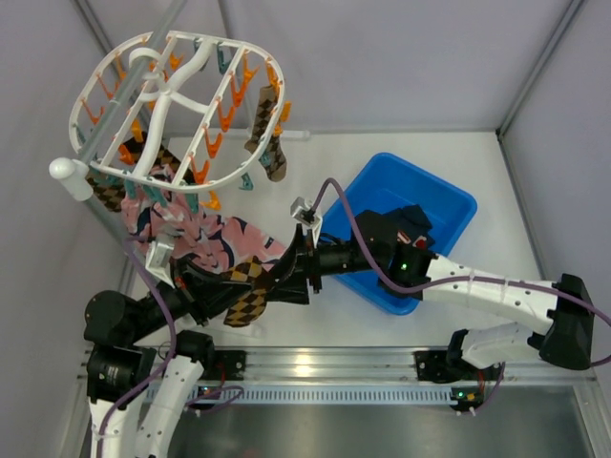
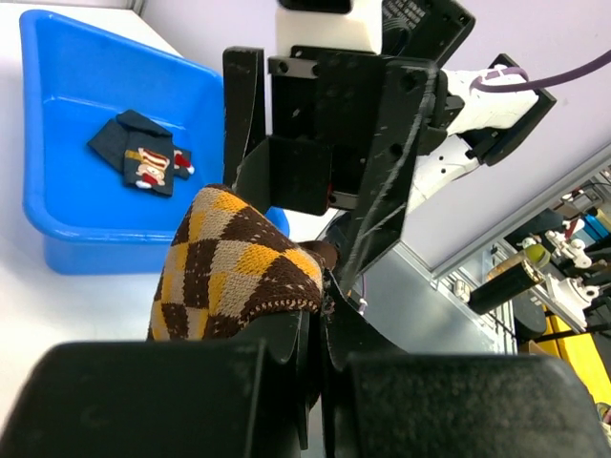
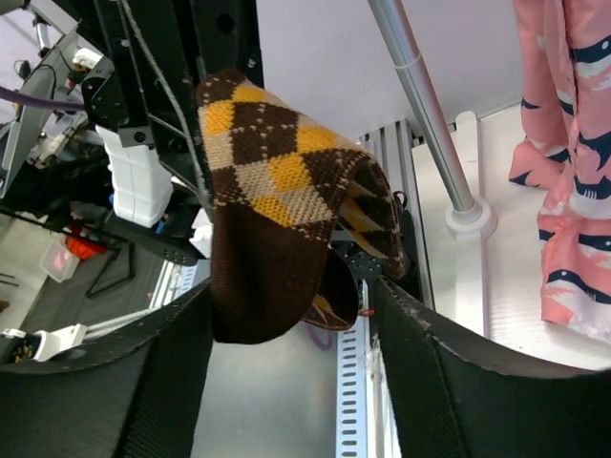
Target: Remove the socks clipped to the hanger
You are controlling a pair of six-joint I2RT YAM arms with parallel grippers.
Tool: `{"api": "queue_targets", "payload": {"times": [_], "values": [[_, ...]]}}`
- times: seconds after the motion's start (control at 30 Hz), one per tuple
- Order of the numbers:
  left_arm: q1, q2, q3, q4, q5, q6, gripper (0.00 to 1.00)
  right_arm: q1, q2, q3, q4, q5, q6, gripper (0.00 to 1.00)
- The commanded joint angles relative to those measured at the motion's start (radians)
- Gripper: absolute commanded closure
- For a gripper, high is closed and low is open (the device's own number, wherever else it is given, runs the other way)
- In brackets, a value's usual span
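The white hanger (image 1: 172, 105) hangs at the far left. A checkered sock (image 1: 267, 145) is clipped to its right rim, another (image 1: 107, 189) hangs at its left, and pink socks (image 1: 215, 239) hang below it. My left gripper (image 1: 226, 292) is shut on a loose brown-and-yellow checkered sock (image 1: 250, 291); in the left wrist view the gripper (image 2: 323, 320) pinches the sock (image 2: 239, 277) at its cuff. My right gripper (image 1: 279, 277) is open, its jaws on either side of that sock (image 3: 277, 239) without closing on it; it also shows in the right wrist view (image 3: 291, 320).
A blue bin (image 1: 456, 202) stands at the right with a navy sock (image 2: 143, 157) lying in it. The grey pole (image 3: 420, 114) stands on its base near the pink socks (image 3: 573, 181). The table's metal rail (image 1: 315, 367) runs along the near edge.
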Motion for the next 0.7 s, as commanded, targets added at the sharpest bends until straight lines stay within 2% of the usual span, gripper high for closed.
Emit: {"api": "queue_targets", "payload": {"times": [0.0,0.03,0.07,0.1,0.13,0.17,0.3,0.4,0.53,0.6,0.67], "values": [[-0.004,0.002,0.043,0.043,-0.001,-0.017,1.00,0.020,0.006,0.047,0.101,0.002,0.009,0.39],[-0.004,0.002,0.043,0.043,-0.001,-0.020,1.00,0.022,0.008,0.046,0.103,0.001,0.010,0.43],[-0.004,0.000,0.039,0.044,-0.002,-0.020,1.00,0.023,0.008,0.046,0.103,-0.001,0.010,0.53],[-0.004,0.002,0.037,0.043,-0.001,-0.022,1.00,0.025,0.006,0.046,0.101,0.002,0.010,0.66],[-0.004,0.000,0.035,0.044,-0.001,-0.022,1.00,0.024,-0.005,0.040,0.092,0.030,0.006,0.94],[-0.004,-0.003,0.032,0.044,0.002,-0.024,1.00,0.023,-0.014,0.033,0.089,0.054,0.003,1.00],[-0.004,-0.009,0.023,0.044,-0.001,-0.024,1.00,0.022,-0.057,0.018,0.070,0.142,-0.026,1.00],[-0.004,-0.004,0.028,0.044,0.007,-0.020,0.95,0.020,-0.083,0.015,0.047,0.180,-0.040,1.00],[-0.004,-0.007,0.029,0.044,0.010,-0.019,0.95,0.016,-0.112,-0.010,0.078,0.180,-0.030,1.00],[-0.004,-0.006,0.025,0.044,0.006,-0.019,0.88,0.014,-0.121,-0.020,0.083,0.188,-0.026,1.00],[-0.004,-0.006,0.017,0.043,0.007,-0.020,0.88,0.016,-0.127,-0.017,0.070,0.190,-0.029,1.00]]}}
